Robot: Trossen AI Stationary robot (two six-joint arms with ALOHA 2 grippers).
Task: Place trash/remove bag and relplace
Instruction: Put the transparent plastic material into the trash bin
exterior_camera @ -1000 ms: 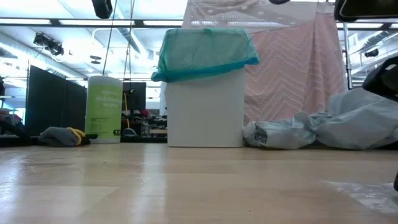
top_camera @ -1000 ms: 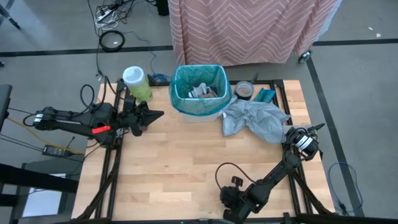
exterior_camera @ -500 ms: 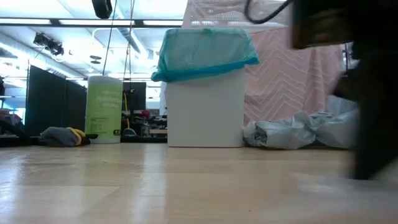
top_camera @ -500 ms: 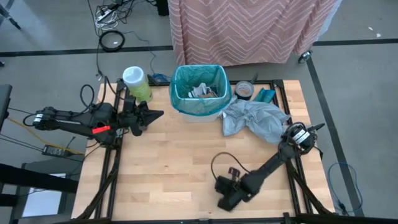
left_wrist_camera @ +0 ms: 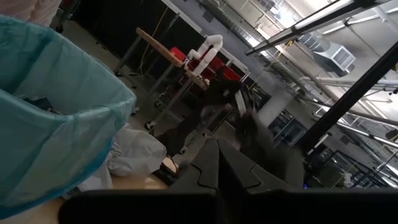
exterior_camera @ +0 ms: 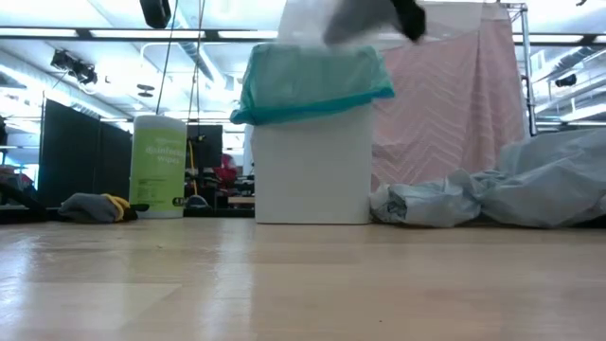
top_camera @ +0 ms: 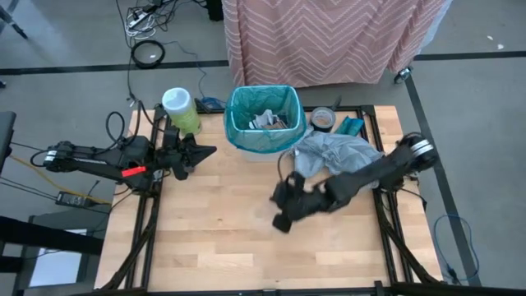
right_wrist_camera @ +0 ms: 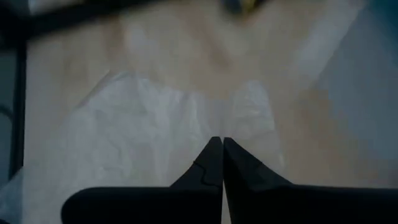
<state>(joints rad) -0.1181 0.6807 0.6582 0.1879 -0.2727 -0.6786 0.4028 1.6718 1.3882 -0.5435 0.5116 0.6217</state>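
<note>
A small white bin lined with the teal-green bag stands at the table's far middle; it also shows in the low view. The trash, white paper pieces, lies inside it. My left gripper is shut and empty, level, to the left of the bin; its wrist view shows the shut fingertips beside the liner. My right gripper is shut on a clear plastic piece above the table's middle, blurred. In its own view it points down at the wood.
A pale grey plastic bag lies crumpled to the right of the bin. A green wipes canister stands at the far left corner. A tape roll and a teal item lie behind the grey bag. Bare wood fills the near half.
My right gripper has swung from the table's near edge up and toward the far edge, to above the table's middle, now shut. In the low view it has risen out of the foreground to the top of the picture.
</note>
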